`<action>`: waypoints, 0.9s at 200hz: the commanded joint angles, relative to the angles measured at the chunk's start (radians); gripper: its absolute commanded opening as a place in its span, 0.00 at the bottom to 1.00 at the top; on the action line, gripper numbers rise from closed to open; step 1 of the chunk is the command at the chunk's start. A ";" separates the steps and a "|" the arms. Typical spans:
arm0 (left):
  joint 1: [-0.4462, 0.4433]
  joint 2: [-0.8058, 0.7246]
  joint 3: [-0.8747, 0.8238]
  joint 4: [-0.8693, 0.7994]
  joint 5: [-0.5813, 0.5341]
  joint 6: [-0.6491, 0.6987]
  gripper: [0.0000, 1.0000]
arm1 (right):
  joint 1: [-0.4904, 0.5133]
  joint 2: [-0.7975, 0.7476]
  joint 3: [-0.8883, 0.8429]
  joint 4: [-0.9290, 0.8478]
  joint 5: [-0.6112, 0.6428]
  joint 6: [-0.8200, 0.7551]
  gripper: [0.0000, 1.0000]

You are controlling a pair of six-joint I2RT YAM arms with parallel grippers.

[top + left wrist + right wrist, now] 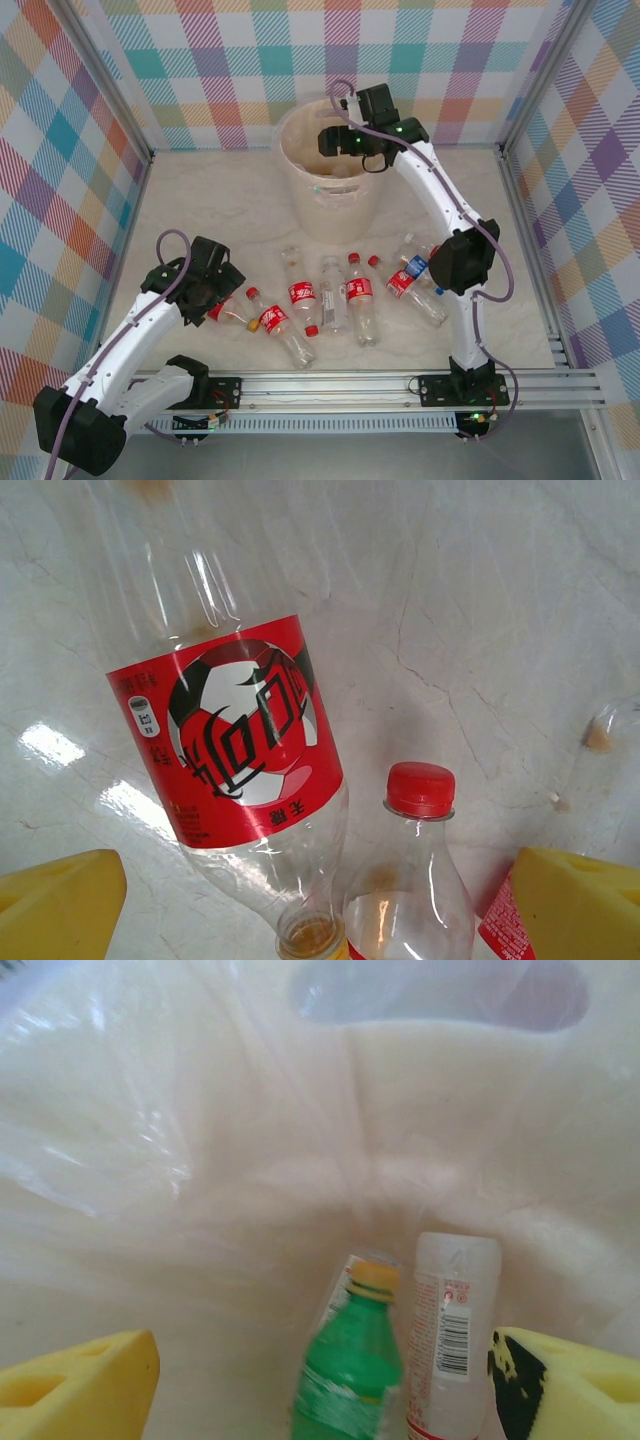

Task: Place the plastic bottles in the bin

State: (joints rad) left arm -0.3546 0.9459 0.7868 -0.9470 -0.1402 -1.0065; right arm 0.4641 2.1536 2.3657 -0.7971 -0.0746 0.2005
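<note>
Bin (250, 1190) contains one green bottle (352, 1365) and at least two clear labelled bottles (452, 1335). Right gripper (320, 1350) above them, jaws spread, empty. Left gripper (318, 870) likewise spread.

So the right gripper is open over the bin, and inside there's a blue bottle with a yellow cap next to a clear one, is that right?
Not quite. The right wrist view shows a green bottle with the yellow cap, not a blue one. The rest holds: the right gripper is open over the bin, and a clear bottle lies beside the green one.
</note>
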 commanded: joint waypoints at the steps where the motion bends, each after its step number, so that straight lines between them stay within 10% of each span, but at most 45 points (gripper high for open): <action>1: 0.011 0.000 -0.034 0.024 0.007 -0.016 0.98 | 0.001 -0.053 0.072 -0.010 -0.050 -0.008 0.87; 180: 0.009 0.108 -0.270 0.347 0.129 -0.257 0.89 | -0.194 -0.796 -0.796 0.165 -0.061 0.102 0.89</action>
State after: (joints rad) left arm -0.3508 1.0252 0.5259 -0.6647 -0.0261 -1.2327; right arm 0.2852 1.4338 1.6333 -0.6468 -0.1394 0.2806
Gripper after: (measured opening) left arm 0.908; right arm 0.887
